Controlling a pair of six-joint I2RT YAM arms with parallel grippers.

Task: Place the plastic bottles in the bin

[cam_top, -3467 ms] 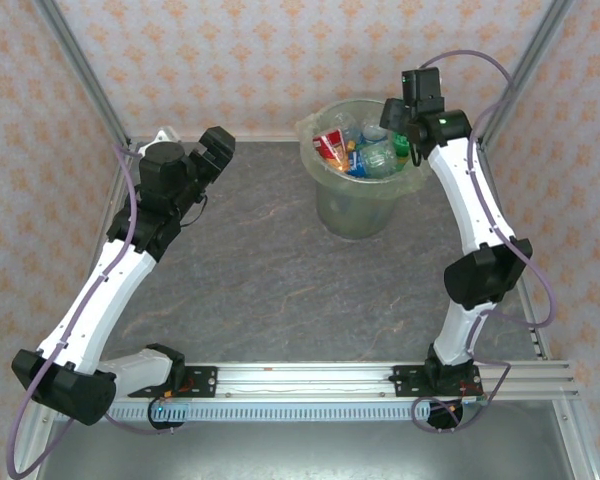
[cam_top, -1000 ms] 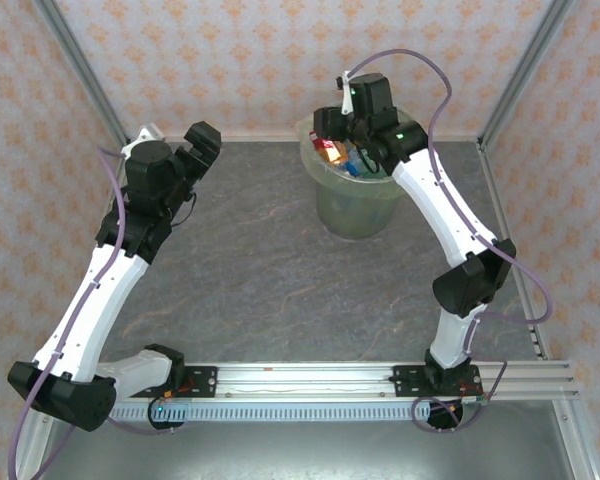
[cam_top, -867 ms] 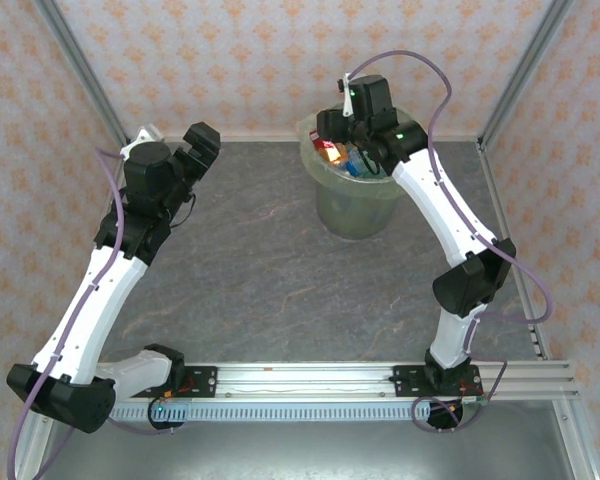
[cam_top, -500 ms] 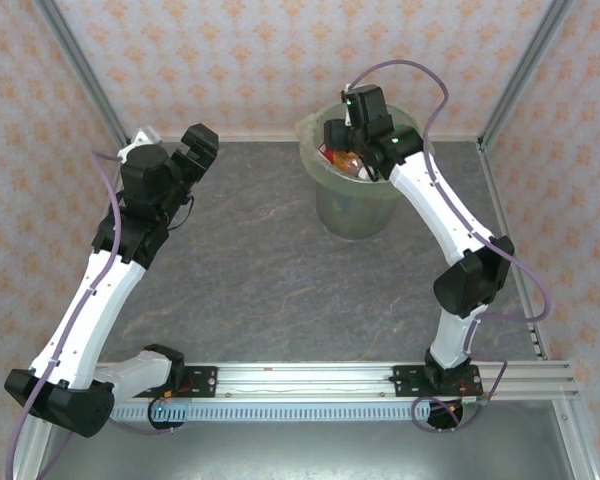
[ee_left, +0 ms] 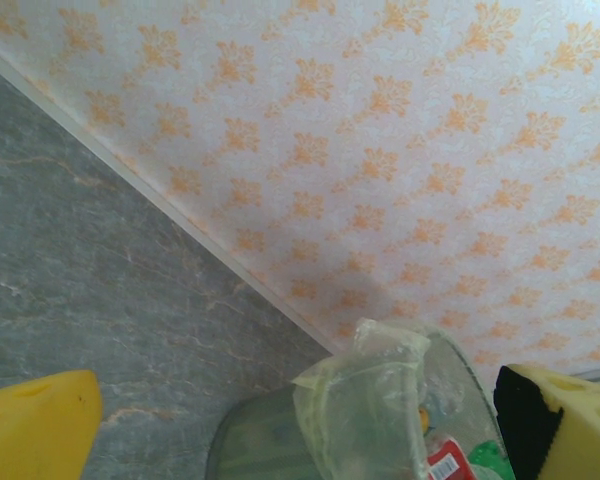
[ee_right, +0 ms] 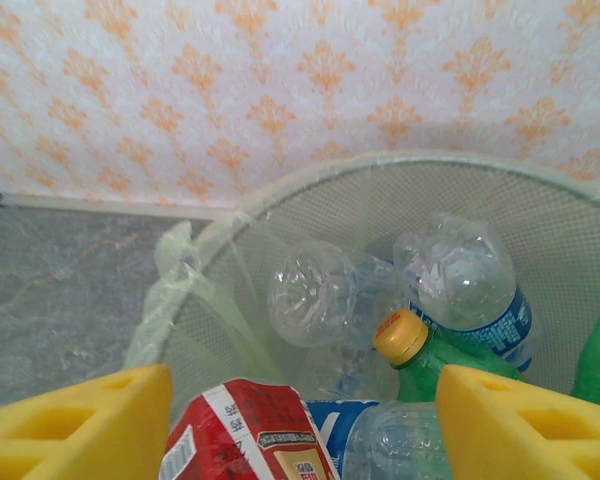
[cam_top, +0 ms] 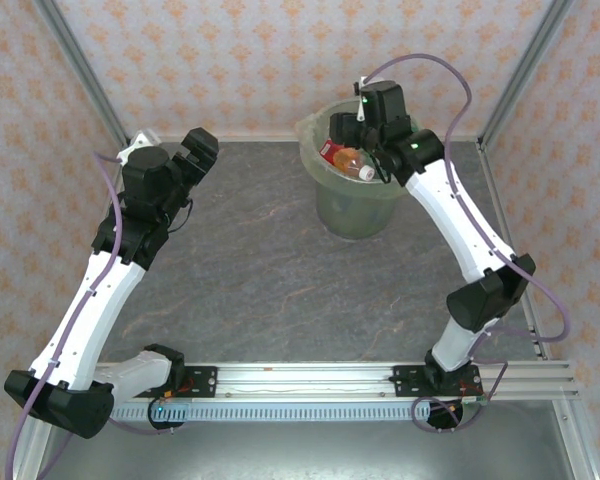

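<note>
The pale green bin (cam_top: 355, 212) stands at the back of the table, its liner bag folded over the rim. Inside lie the plastic bottles: a clear one (ee_right: 325, 290), a clear blue-labelled one (ee_right: 462, 278), a green one with an orange cap (ee_right: 404, 340) and a red-labelled one (ee_right: 242, 436). My right gripper (cam_top: 366, 140) hangs open just above them, its yellow fingers (ee_right: 80, 428) either side of the pile (cam_top: 346, 158) and holding nothing. My left gripper (cam_top: 180, 146) is open and empty at the back left, facing the bin (ee_left: 270, 440).
Patterned walls and metal frame posts (cam_top: 85, 85) close in the grey table (cam_top: 270, 270) at the back and sides. The liner bag sticks up at the bin's left rim (ee_left: 375, 370). A rail (cam_top: 310, 378) with both arm bases runs along the near edge.
My right gripper has shifted from the bin's right rim toward its middle. An orange-tinted bottle now lies on top of the pile. The left arm has barely moved.
</note>
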